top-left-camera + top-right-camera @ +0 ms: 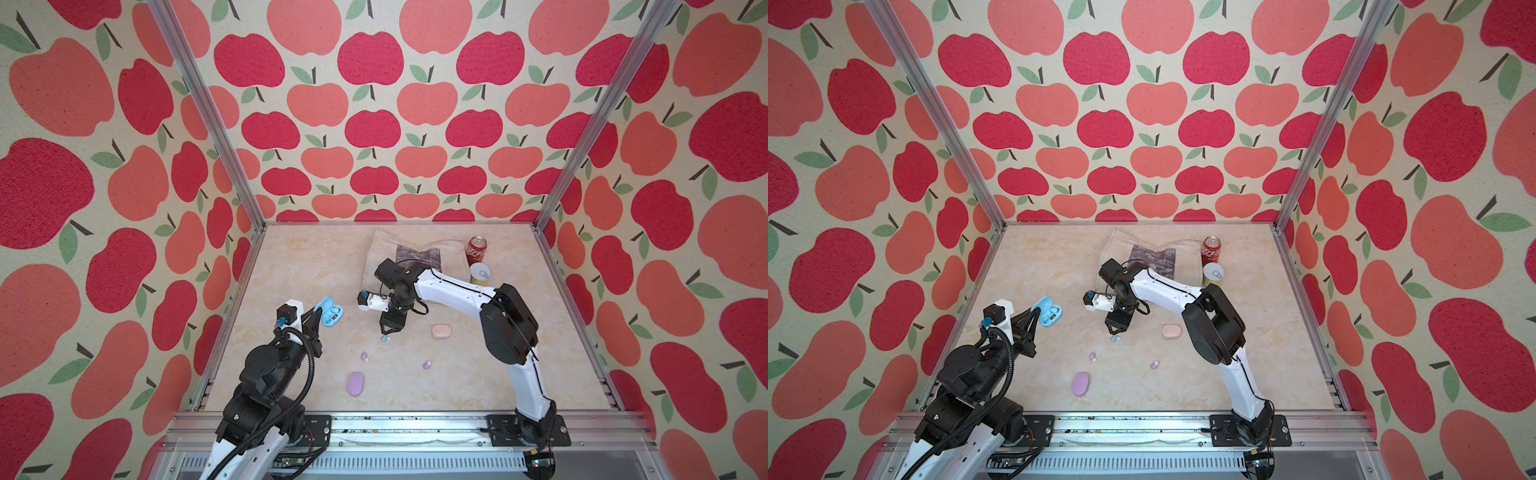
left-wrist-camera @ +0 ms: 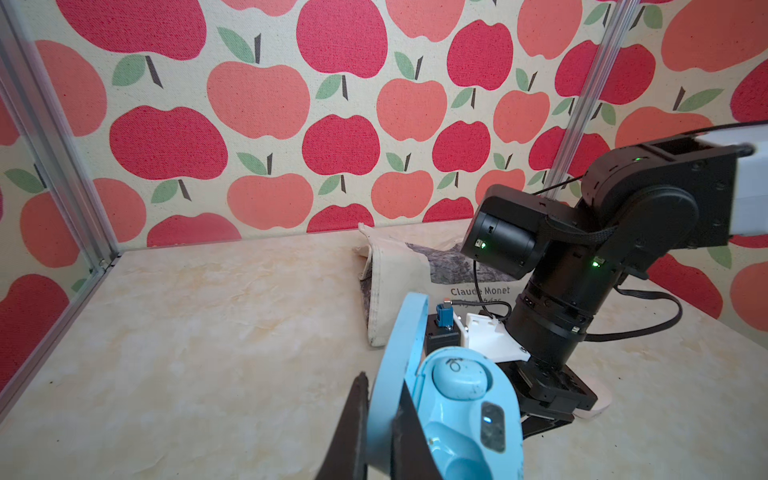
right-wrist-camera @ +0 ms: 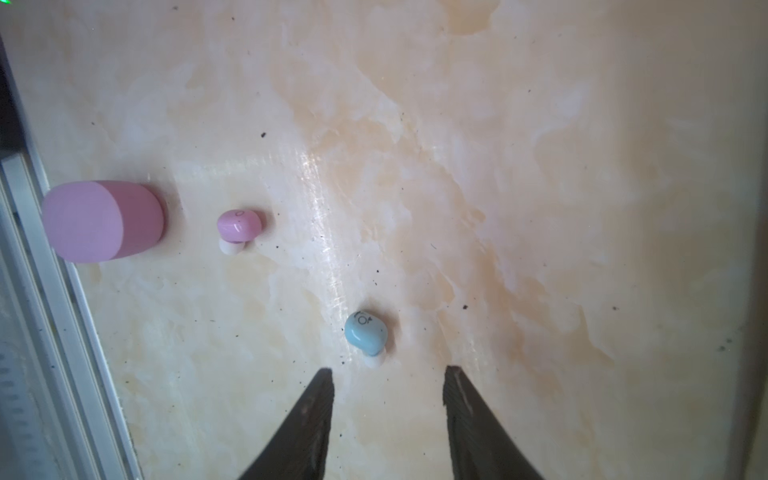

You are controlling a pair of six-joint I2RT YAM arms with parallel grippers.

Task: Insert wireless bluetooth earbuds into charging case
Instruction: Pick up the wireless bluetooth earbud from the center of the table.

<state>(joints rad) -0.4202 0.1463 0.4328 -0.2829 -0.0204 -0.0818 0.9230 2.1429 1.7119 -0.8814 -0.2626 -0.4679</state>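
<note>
**Left side.** The left gripper (image 2: 384,399) is clamped on the hinged lid of a glossy light blue oval plastic charging case (image 2: 457,419), left of the worktop's middle. A smooth, bean-shaped seated light blue earbud (image 2: 459,376) fills one moulded well. The second well lies open.

**Middle.** The right gripper (image 3: 389,369) has dark tapered fingers (image 3: 320,415) parted part-way, holding nothing. It hovers just above a loose light blue earbud (image 3: 365,334) with a soft white tip, lying near the middle of the marbled beige worktop (image 3: 540,166).

**Front edge.** Toward this edge lie a lilac earbud (image 1: 364,356), a second lilac earbud (image 1: 427,365) and a closed matte lilac oval case (image 1: 355,383).

**Right edge.** A closed pale pink oval case (image 1: 441,331) lies toward this edge.

**Back edge.** A cream cloth bag (image 1: 384,253), a red drink can (image 1: 476,249) and a yellow pull-tab can (image 1: 481,274) sit here.
</note>
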